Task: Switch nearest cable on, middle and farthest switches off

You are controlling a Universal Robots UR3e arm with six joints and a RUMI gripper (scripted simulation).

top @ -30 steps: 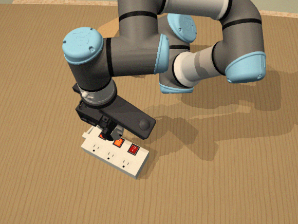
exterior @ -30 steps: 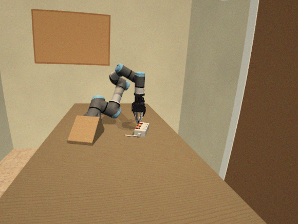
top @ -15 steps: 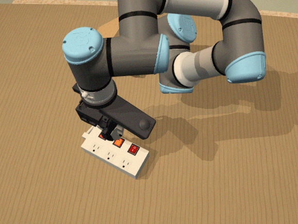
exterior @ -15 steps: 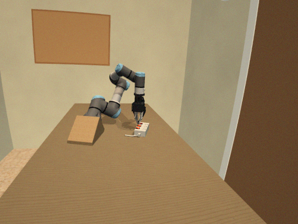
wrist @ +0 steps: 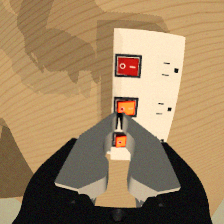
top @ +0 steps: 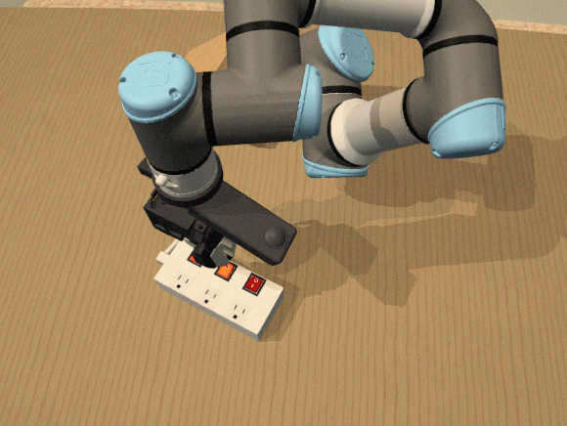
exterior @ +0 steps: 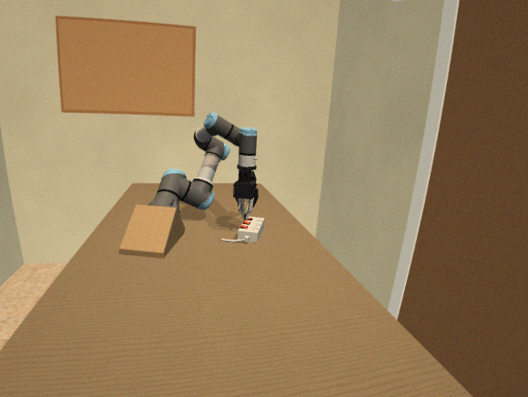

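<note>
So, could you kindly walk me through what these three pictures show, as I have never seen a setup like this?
It is one jointed robot arm bolted to a wooden table. One picture looks down from above, one looks across the room, and one is taken from the arm's wrist, looking past its gripper. On the table lies a white power strip, right way up, with three red switches and a short cable. The far switch looks dark; the middle switch and the near one glow orange. The gripper is shut and holds nothing; its closed tips point down over the middle switch.
</note>
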